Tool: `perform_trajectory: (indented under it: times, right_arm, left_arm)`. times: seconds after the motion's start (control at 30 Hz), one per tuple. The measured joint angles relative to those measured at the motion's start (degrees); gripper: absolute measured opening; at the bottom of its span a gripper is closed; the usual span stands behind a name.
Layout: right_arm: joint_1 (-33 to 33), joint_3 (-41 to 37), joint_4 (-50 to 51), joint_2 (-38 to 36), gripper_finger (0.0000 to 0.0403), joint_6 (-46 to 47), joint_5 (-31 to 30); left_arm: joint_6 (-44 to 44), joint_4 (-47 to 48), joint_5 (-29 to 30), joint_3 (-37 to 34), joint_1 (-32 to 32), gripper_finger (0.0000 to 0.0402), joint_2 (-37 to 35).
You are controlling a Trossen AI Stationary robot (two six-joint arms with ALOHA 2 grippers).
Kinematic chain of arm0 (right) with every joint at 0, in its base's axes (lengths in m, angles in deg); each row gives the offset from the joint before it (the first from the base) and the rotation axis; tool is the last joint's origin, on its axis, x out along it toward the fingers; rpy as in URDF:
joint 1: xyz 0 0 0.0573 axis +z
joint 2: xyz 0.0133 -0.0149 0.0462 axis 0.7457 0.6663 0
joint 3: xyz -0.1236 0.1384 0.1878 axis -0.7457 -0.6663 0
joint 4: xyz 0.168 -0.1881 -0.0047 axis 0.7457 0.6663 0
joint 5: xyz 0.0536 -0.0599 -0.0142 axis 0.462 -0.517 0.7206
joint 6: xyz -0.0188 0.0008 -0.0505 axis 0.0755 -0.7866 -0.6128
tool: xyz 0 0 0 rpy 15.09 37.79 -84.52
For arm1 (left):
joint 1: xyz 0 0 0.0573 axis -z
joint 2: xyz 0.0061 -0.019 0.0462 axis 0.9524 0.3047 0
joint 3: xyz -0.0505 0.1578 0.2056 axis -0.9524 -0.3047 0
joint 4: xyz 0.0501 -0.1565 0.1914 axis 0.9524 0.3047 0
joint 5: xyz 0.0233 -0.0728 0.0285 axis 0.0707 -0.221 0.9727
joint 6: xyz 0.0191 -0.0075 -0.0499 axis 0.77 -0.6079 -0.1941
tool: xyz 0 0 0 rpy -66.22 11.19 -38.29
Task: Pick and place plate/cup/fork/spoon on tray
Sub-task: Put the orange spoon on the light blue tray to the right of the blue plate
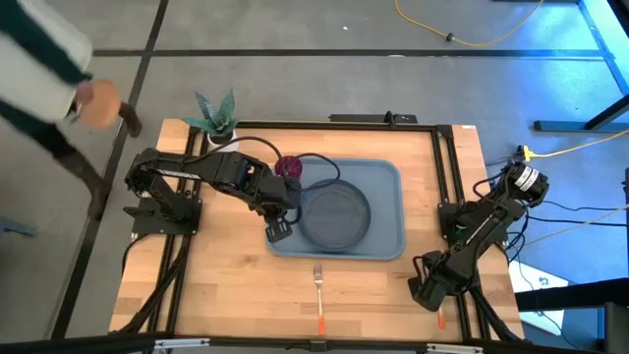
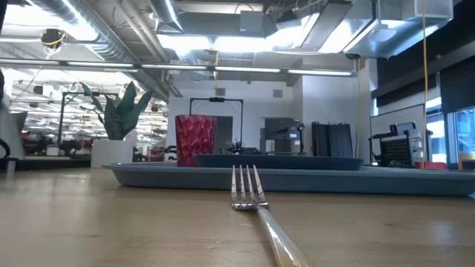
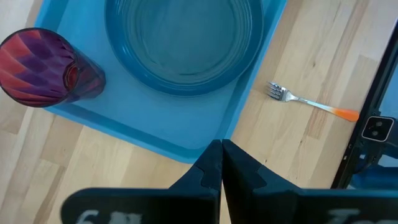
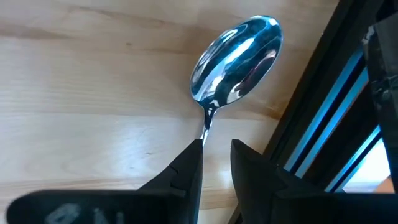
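The right gripper (image 4: 216,163) sits low at the counter's right front edge with its fingers parted around the thin neck of the spoon (image 4: 236,59), apparently lined up to pinch it where it is slimmest. The left gripper (image 3: 222,163), fingers pressed together and empty, hovers over the near-left corner of the tray (image 1: 388,241). The plate (image 1: 336,214) lies in the tray and the cup (image 1: 289,166) stands at its far-left corner, so both look placed. The fork (image 1: 317,291) waits on the counter (image 1: 226,295) before the tray. No legible writing shows.
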Motion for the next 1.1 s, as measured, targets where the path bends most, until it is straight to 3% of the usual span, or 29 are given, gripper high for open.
perform_trajectory:
  times: [0.2,0.63,1.1]
  right_arm:
    - [0.00,0.02,0.36,0.00,0.0085,-0.63,-0.78]
    - [-2.49,3.37,3.32,0.22,0.0085,-16.15,-2.77]
    - [-1.31,6.38,10.25,0.09,0.0085,-40.63,-4.73]
  left_arm:
    - [-0.98,-0.02,-1.13,0.00,-0.15,0.0000,0.00]
    - [-0.88,-0.02,-0.91,0.00,-0.15,0.0000,0.00]
    - [1.02,-0.04,-0.85,0.00,-0.15,0.0000,0.00]
